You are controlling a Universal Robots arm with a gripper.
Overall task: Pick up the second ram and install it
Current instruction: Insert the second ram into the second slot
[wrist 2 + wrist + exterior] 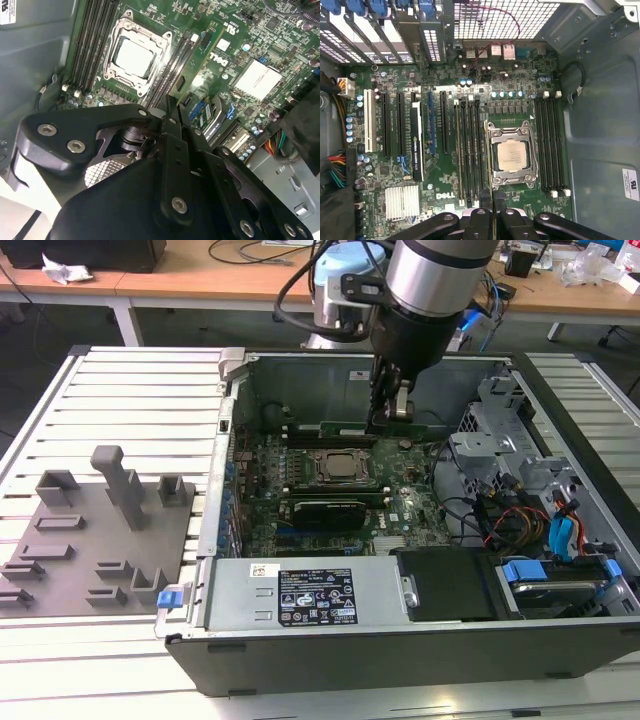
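Observation:
My gripper [388, 412] is shut on the second ram [345, 427], a long thin green board held level inside the open computer case, at the far side of the motherboard. In both wrist views the ram shows edge-on between the fingers: a thin green line [200, 68] in the second wrist view and a short sliver [493, 207] in the first wrist view. It hangs above the board, parallel to the black memory sockets [470, 145] beside the CPU socket [512, 155]. I cannot tell whether it touches a socket.
A grey fixture plate [100, 530] with upright blocks lies on the slatted table at the exterior view's left. Inside the case are a graphics card [417, 145], a power supply [300, 592] at the front, and a drive cage with cables [520, 500] at the exterior view's right.

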